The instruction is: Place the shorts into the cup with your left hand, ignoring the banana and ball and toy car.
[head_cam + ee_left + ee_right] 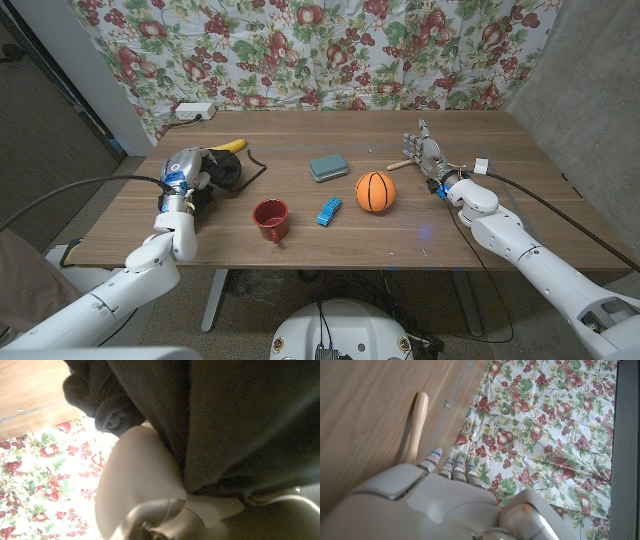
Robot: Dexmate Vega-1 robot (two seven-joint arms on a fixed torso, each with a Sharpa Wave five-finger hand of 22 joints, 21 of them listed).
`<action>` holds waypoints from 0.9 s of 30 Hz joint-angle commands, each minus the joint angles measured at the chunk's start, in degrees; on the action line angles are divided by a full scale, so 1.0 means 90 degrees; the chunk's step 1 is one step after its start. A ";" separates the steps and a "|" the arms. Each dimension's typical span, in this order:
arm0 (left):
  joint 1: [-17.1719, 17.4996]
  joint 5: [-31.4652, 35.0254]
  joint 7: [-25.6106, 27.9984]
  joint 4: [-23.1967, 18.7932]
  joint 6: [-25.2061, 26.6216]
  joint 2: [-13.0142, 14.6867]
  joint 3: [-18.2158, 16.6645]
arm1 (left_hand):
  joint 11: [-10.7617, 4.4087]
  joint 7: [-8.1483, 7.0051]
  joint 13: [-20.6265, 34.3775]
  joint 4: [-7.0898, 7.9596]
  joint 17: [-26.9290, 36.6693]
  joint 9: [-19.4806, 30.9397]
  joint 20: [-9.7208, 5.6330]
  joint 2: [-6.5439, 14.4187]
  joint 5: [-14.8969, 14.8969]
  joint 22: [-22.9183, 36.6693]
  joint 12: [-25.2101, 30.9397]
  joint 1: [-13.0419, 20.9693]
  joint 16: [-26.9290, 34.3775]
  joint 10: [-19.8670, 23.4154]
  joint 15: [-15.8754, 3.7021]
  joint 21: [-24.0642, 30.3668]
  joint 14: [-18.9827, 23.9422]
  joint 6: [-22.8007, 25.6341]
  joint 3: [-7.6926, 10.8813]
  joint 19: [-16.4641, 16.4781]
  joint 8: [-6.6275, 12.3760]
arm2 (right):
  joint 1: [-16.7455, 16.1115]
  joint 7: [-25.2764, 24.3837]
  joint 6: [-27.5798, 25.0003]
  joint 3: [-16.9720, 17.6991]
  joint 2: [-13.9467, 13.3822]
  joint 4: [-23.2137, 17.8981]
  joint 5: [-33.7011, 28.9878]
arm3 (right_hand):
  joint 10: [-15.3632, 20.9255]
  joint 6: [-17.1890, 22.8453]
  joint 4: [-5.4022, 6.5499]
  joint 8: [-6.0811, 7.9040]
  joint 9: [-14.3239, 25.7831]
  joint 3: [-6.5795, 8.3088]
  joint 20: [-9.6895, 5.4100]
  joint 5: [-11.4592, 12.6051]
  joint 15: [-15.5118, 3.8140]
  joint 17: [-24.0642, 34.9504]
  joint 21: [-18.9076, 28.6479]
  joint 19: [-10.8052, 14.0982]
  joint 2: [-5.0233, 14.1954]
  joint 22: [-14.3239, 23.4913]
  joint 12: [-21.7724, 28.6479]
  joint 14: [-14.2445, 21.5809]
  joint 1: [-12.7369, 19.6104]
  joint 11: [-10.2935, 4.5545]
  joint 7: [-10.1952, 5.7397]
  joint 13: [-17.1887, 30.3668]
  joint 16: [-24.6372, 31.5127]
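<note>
Currently left hand (pixel 190 172) clutches black shorts (pixel 226 172) at table's left side, well apart from red cup (pixel 271 219). Right hand (pixel 428 152) idle, fingers apart. Risk: trailing drawstring snags, fabric bunches over cup rim, tips cup.

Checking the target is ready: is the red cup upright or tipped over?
Upright. The head view shows the red cup standing on the table, its round mouth facing up.

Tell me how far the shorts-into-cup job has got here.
Early stage. The left hand is on the dark shorts at the table's left; the left wrist view shows dark cloth against it. The red cup looks empty. Lifting, carrying and dropping in remain.
</note>
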 commanded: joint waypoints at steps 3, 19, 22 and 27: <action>0.0051 0.0127 0.0357 -0.0199 -0.0225 0.0033 -0.0046 | 0.0045 0.0063 0.2302 0.0225 0.2772 0.0010 -0.1458 -0.0006 0.0058 0.2505 -0.0003 -0.0062 0.0015 0.0131 -0.1082 0.2300 0.1598 0.0143 0.0334 0.0373 0.0016 | 0.0034 0.0050 0.0046 0.0006 0.0002 0.0021 -0.0006 | 0.0027 0.0057 0.0025 0.0009 0.0025 -0.0013 0.0046 -0.0005 -0.0037 0.0014 -0.0028 0.0011 0.0053 0.0019 0.0037 -0.0006 -0.0009 0.0014 0.0013 0.0012 0.0006; 0.0224 0.0257 0.0853 -0.0390 -0.0436 0.0062 -0.0128 | 0.0022 0.0041 0.2304 0.0230 0.2789 -0.0026 -0.1447 -0.0067 0.0088 0.2473 -0.0008 -0.0113 -0.0014 0.0182 -0.1088 0.2324 0.1670 0.0181 0.0458 0.0377 0.0015 | -0.0083 0.0026 0.0098 0.0036 -0.0065 -0.0118 -0.0012 | 0.0025 0.0050 0.0024 0.0005 0.0024 -0.0015 0.0045 -0.0006 -0.0041 0.0014 -0.0028 0.0010 0.0046 0.0019 0.0035 -0.0005 -0.0010 0.0009 0.0015 0.0012 0.0006; 0.0293 0.0275 0.0904 -0.0474 -0.0435 0.0094 -0.0179 | 0.0029 0.0038 0.2313 0.0229 0.2797 -0.0025 -0.1446 -0.0081 0.0091 0.2464 -0.0007 -0.0123 -0.0017 0.0184 -0.1095 0.2327 0.1678 0.0189 0.0480 0.0385 0.0020 | -0.0097 0.0019 0.0077 0.0042 -0.0059 -0.0134 0.0015 | 0.0028 0.0054 0.0024 0.0006 0.0025 -0.0015 0.0044 -0.0007 -0.0042 0.0014 -0.0028 0.0011 0.0046 0.0019 0.0036 -0.0007 -0.0010 0.0006 0.0012 0.0012 0.0006; 0.0368 0.0302 0.0987 -0.0574 -0.0498 0.0158 -0.0261 | 0.0030 0.0045 0.2295 0.0232 0.2803 -0.0026 -0.1448 -0.0093 0.0095 0.2457 -0.0016 -0.0137 -0.0022 0.0206 -0.1101 0.2337 0.1704 0.0197 0.0515 0.0381 0.0024 | -0.0116 0.0022 0.0091 0.0047 -0.0067 -0.0134 0.0019 | 0.0031 0.0049 0.0025 0.0004 0.0025 -0.0015 0.0046 -0.0007 -0.0040 0.0014 -0.0027 0.0011 0.0045 0.0019 0.0037 -0.0005 -0.0011 0.0019 0.0006 0.0012 0.0007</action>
